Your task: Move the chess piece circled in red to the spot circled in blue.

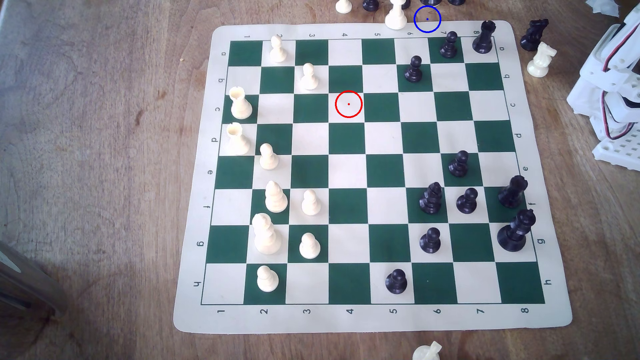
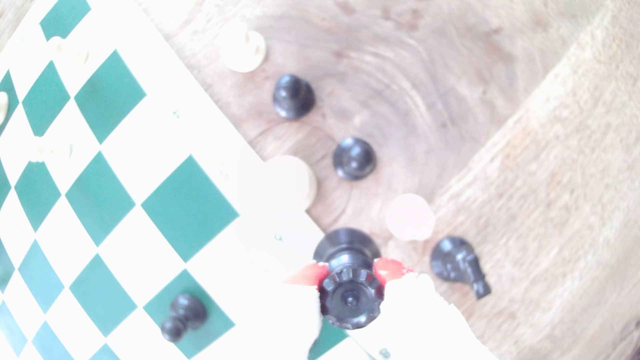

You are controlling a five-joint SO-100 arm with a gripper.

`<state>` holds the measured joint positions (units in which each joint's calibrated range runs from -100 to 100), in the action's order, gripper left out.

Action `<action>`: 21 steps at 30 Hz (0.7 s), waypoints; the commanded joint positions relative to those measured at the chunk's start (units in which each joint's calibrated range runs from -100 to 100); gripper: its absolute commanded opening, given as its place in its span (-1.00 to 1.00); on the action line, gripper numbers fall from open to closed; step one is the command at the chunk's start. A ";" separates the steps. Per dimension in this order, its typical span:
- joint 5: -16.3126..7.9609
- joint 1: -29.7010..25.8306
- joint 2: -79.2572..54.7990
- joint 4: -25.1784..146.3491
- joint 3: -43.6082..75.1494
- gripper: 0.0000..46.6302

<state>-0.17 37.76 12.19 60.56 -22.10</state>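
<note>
In the wrist view my gripper point(image 2: 349, 273) is shut on the black queen point(image 2: 349, 299). Its red-padded fingers point(image 2: 308, 275) press the stem just under the notched coronet. The queen stands upright, and its round base hangs over the white rim of the chess mat point(image 2: 249, 221) where the rim meets the wood. I cannot tell whether the base touches down. In the exterior view the red circle point(image 1: 348, 104) rings a bare white square. The blue-circled spot point(image 1: 427, 19) lies on the wood at the mat's far edge, beside a tall white piece point(image 1: 396, 15). The white arm body point(image 1: 613, 86) is at the exterior view's right.
Off the mat near the held queen are two black pawns point(image 2: 292, 97) point(image 2: 354, 158), an upright black knight point(image 2: 459, 264) and white pieces point(image 2: 409, 216) point(image 2: 294, 180). A black pawn point(image 2: 183, 316) stands on a green square nearby. A black and a white knight point(image 1: 540, 59) stand by the mat's far right corner.
</note>
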 commanded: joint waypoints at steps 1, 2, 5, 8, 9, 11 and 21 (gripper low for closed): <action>-0.34 -0.49 4.19 -2.33 -2.20 -0.99; -0.34 -0.72 4.53 -2.82 -3.56 -0.99; -0.39 -1.04 4.96 -4.29 -5.46 -0.99; -0.44 -1.27 5.38 -6.67 -7.55 -0.99; -0.49 -1.43 5.38 -7.73 -8.46 -0.99; -0.44 -1.58 5.55 -8.72 -9.36 -0.99; -0.10 -1.35 5.89 -10.76 -10.81 -0.98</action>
<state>-0.37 36.36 13.45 50.92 -33.21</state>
